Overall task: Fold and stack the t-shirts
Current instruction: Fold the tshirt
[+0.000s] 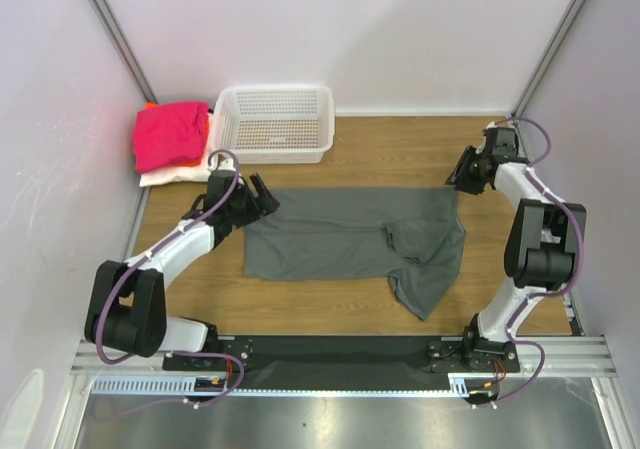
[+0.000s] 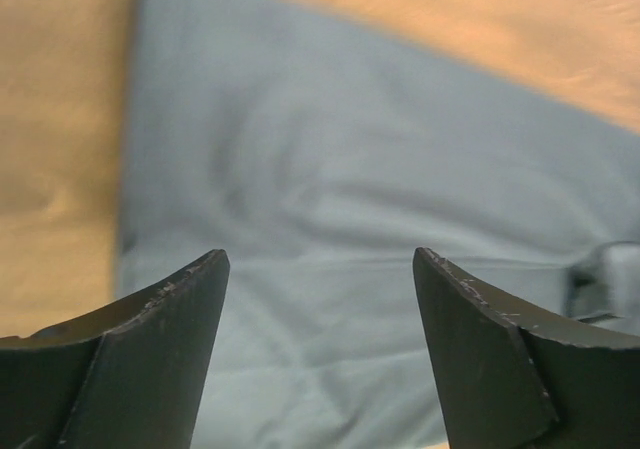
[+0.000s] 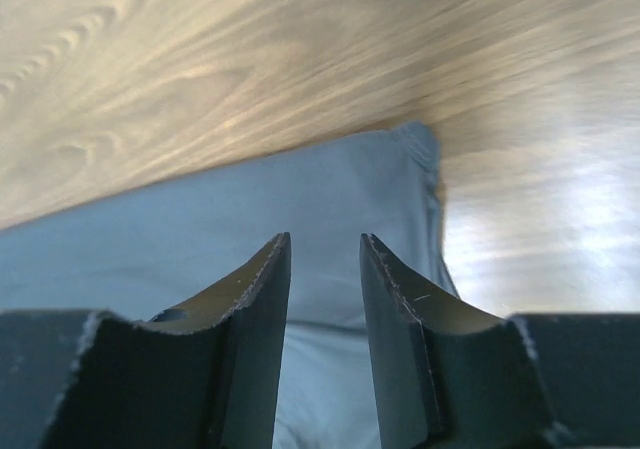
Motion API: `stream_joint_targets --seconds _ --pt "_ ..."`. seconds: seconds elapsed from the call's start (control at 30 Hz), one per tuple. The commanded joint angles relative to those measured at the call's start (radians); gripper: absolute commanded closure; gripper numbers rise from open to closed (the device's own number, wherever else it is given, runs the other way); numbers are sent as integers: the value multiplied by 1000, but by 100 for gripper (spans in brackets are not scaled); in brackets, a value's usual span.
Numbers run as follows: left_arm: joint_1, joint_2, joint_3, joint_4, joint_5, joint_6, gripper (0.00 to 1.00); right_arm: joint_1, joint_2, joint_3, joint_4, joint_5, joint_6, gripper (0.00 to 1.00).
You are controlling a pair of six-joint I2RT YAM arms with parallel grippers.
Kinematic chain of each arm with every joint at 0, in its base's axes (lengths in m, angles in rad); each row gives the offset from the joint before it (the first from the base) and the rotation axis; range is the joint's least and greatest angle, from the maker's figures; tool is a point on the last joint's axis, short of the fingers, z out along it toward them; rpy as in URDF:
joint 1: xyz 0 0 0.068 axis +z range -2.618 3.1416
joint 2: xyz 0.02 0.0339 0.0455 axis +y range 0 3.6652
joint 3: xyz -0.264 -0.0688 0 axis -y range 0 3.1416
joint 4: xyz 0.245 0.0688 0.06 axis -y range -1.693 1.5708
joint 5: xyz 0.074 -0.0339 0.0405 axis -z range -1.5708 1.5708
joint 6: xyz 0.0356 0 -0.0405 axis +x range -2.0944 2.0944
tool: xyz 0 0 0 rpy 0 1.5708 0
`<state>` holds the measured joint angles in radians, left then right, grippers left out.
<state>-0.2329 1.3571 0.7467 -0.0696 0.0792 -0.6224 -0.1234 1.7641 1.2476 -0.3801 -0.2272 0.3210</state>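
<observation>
I saw the dark grey t-shirt (image 1: 350, 244) spread flat at mid-table. My left gripper (image 1: 264, 197) stood wide open over its far-left corner, while the right gripper (image 1: 454, 181) hung at its far-right corner, jaws narrowly parted with nothing between them.

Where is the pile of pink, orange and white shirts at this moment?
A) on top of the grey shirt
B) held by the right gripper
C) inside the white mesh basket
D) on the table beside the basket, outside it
D: the coloured pile lies in the far left corner, next to the white mesh basket and outside its rim.
</observation>
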Motion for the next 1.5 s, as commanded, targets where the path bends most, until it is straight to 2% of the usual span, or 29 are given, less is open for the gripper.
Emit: stream_joint_targets --seconds 0.0,0.17,0.3,0.53,0.7,0.9,0.93,1.03,1.23,1.37,1.47 --pt "20 -15 -35 -78 -76 -25 20 43 46 45 43 -28 -14 61" --pt "40 -29 -66 -81 -167 -31 24 64 109 62 67 -24 -23 62" --pt "76 -9 -83 -20 -153 -36 25 67 139 62 79 -20 -31 62" --pt "79 57 -56 2 -133 -40 28 62 164 47 83 6 -39 63" --pt "79 85 -59 22 -137 -45 34 57 181 47 84 14 -40 63" --pt "79 89 -50 33 -171 -45 54 53 190 47 78 29 -40 64" --pt "81 91 -49 28 -177 -45 62 51 190 47 75 31 -40 64" --pt "81 85 -52 13 -179 -42 75 50 193 47 70 42 -39 64" --pt "89 59 -67 -2 -182 -31 94 45 198 52 66 55 -37 64" --pt "102 39 -63 -19 -183 -20 100 45 201 49 63 57 -36 64" --pt "113 24 -60 -32 -188 -10 100 45 202 47 61 63 -36 64"
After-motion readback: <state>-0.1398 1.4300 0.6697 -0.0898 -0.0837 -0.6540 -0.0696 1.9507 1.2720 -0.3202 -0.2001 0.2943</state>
